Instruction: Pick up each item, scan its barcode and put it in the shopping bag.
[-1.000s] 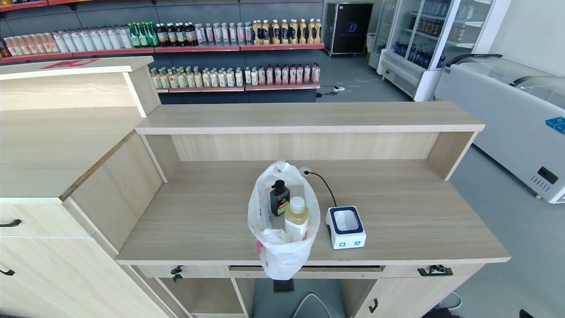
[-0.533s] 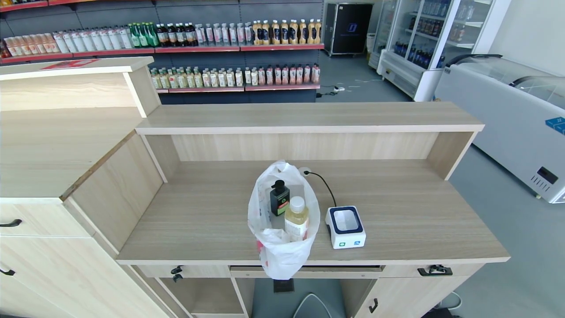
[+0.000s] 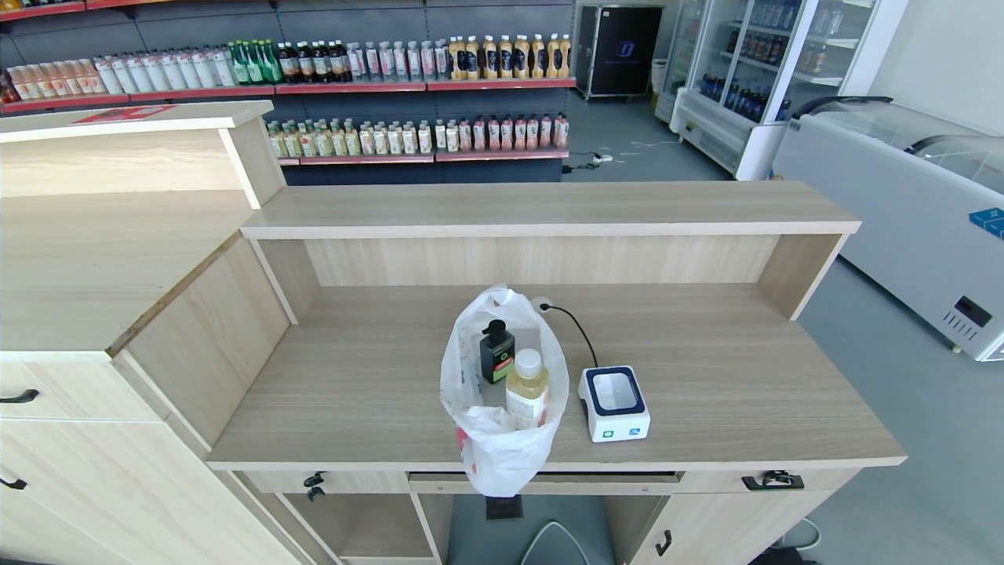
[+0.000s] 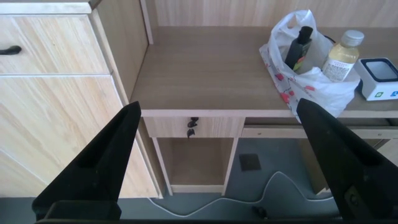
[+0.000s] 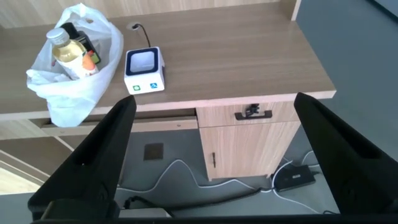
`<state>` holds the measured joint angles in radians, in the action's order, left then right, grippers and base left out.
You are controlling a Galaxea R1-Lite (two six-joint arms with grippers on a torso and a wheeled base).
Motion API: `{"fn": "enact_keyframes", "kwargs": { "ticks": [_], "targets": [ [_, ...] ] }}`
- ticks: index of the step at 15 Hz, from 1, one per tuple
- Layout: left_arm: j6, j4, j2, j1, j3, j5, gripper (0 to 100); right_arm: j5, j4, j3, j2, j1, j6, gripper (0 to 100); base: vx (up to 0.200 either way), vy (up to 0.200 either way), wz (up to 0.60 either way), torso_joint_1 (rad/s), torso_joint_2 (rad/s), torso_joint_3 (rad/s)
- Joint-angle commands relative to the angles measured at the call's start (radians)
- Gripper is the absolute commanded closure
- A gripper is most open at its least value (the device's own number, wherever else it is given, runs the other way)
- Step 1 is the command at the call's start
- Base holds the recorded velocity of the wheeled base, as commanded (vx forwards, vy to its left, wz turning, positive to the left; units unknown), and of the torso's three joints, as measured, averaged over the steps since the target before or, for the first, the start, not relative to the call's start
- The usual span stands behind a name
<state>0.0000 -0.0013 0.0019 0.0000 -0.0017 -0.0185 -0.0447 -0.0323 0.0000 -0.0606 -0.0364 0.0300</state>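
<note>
Shop counter point(image 3: 729, 377), shopping bag point(image 3: 494, 459) holding 2 bottles point(image 3: 527, 388), scanner point(image 3: 614, 403)

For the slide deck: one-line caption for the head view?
Dark pump bottle and pale bottle upright in the bag, scanner beside it on the counter.

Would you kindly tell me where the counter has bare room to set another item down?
Bare counter lies right of the scanner and left of the shopping bag. It is crowded only where bag, scanner and cable meet.
</note>
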Motion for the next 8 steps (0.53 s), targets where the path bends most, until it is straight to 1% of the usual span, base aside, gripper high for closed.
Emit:
{"fn": "enact_keyframes", "kwargs": {
  "ticks": [1,8],
  "targets": [
    [0.0,0.0,0.0,0.0,0.0,0.0,0,0.0,0.0,0.0,-0.005,0.0,0.002,0,0.0,0.0,0.0,0.0,0.0,0.0],
    [0.0,0.0,0.0,0.0,0.0,0.0,0,0.0,0.0,0.0,-0.005,0.0,0.002,0,0.0,0.0,0.0,0.0,0.0,0.0]
  ]
}}
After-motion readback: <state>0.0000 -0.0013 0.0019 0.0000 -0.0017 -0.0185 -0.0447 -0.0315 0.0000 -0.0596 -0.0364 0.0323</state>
